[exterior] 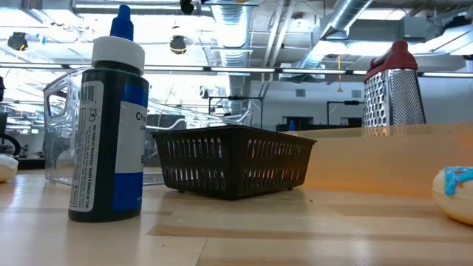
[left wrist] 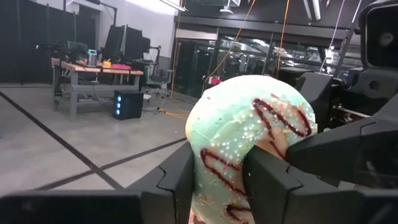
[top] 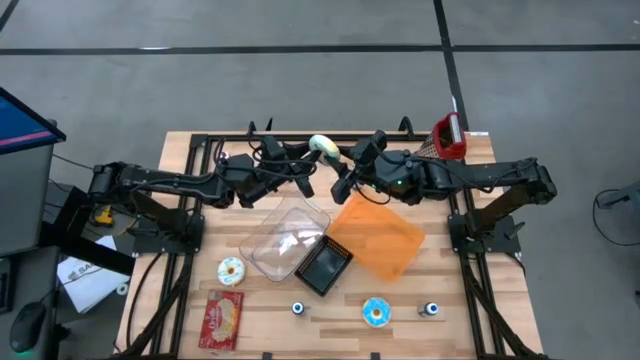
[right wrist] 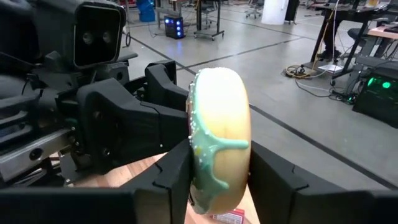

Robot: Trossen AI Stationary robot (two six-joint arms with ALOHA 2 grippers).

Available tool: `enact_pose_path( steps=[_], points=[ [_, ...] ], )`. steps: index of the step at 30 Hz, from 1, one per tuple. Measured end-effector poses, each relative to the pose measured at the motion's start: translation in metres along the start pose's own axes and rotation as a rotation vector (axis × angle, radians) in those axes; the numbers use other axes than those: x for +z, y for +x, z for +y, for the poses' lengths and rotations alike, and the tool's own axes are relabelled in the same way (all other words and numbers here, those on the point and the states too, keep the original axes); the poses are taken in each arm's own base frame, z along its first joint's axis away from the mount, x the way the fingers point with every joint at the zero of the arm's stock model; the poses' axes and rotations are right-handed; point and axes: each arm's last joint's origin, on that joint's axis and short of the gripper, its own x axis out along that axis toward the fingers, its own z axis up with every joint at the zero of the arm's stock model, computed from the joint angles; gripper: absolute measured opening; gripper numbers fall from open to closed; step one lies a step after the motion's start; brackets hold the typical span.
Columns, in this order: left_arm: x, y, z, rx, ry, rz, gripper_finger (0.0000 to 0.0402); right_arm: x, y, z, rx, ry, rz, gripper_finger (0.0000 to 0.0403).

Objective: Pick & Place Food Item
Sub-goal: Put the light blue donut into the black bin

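A: What is seen of the containers?

B: A clear plastic tub (top: 286,238) is set near the table's middle, with a black mesh basket (top: 323,267) touching its corner and an orange sheet (top: 377,236) just beside both. Nothing can be made out inside the tub or the basket. In the low view a dark bottle with a white cap (exterior: 109,125) is stood in front of them, and a metal grater with a red handle (top: 449,137) is placed at the table's far right corner.

A: And the food item?

B: A green-iced donut (top: 323,147) is held in the air above the table's far edge, between the two arms.

A: How are the claws set?

B: The left gripper (left wrist: 217,177) is closed partway onto the donut, its fingers (left wrist: 177,180) pressed against the icing. The right gripper (right wrist: 217,171) is likewise narrowed around it from the opposite side, with each finger (right wrist: 171,174) laid against a face of the donut.
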Motion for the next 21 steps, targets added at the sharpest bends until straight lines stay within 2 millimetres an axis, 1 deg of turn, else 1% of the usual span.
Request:
enact_pose_path(
  steps=[5, 15, 21],
  points=[
    [0.0, 0.0, -0.0004, -0.013, 0.0, 0.002, 0.0133, 0.0001, 0.0001, -0.0001, -0.001, 0.002, -0.001, 0.0119],
    [-0.0049, -0.0037, -0.0055, -0.042, 0.024, 0.044, 0.0177, 0.0003, 0.0, 0.0, -0.001, 0.005, -0.003, 0.0118],
    [-0.0053, -0.004, -0.0057, -0.036, 0.029, 0.047, 0.0189, 0.0004, -0.0004, -0.0001, -0.019, 0.004, -0.007, 0.0118]
  ],
)
